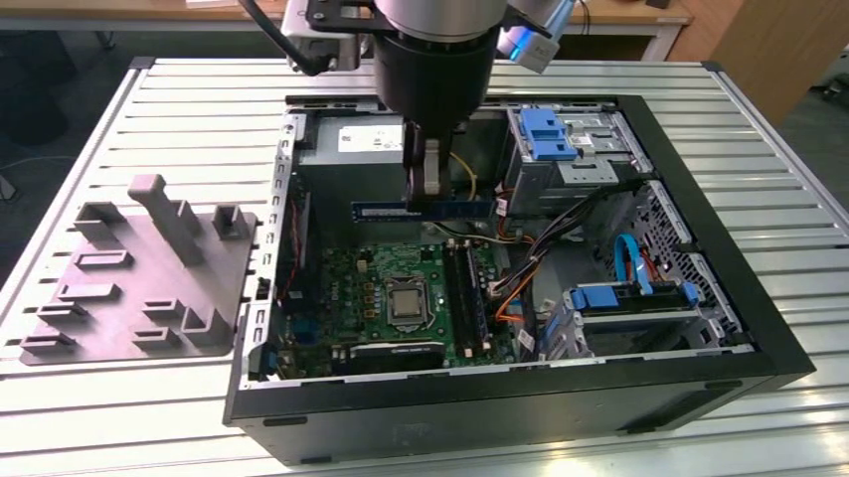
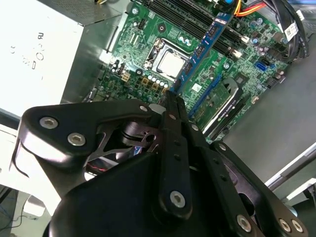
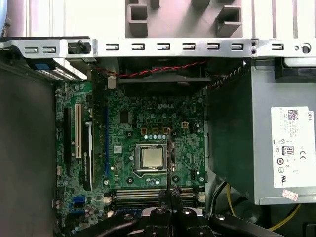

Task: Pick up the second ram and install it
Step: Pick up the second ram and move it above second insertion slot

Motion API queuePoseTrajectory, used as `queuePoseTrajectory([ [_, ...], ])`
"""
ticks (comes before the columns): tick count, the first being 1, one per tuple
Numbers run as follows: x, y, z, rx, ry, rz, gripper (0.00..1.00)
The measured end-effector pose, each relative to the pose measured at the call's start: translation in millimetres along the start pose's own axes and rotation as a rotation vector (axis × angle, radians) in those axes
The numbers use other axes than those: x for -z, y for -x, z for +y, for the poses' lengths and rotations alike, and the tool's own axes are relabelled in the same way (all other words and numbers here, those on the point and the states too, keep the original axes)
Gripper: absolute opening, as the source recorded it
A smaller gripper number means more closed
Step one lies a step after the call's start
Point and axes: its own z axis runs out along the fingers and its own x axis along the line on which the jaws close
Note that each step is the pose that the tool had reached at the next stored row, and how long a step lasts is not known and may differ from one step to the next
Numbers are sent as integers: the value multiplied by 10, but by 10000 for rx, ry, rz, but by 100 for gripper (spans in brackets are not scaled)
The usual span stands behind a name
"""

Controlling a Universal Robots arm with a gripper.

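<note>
My gripper (image 1: 424, 203) hangs inside the open computer case (image 1: 743, 338), shut on the second ram (image 1: 385, 212). The stick is a long blue-green board held level and on edge above the motherboard (image 1: 378, 283). In the second wrist view the second ram (image 2: 202, 49) sticks out from the gripper (image 2: 171, 98) over the processor socket (image 2: 173, 64). In the first wrist view the gripper (image 3: 170, 196) holds the second ram (image 3: 169, 158) edge-on, above the long black memory slots (image 3: 138, 193). It is well above the board and touches no slot.
The grey tray with upright pegs (image 1: 133, 288) lies on the slatted table at the exterior view's left of the case. Around the arm inside the case are the power supply (image 1: 358, 144), the blue-latched drive cage (image 1: 564, 139) and loose cables (image 1: 511, 298).
</note>
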Motion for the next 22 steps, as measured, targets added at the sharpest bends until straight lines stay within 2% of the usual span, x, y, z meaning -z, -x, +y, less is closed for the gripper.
queuePoseTrajectory([
  [22,-163,-6,-38,77,3,3,11],
])
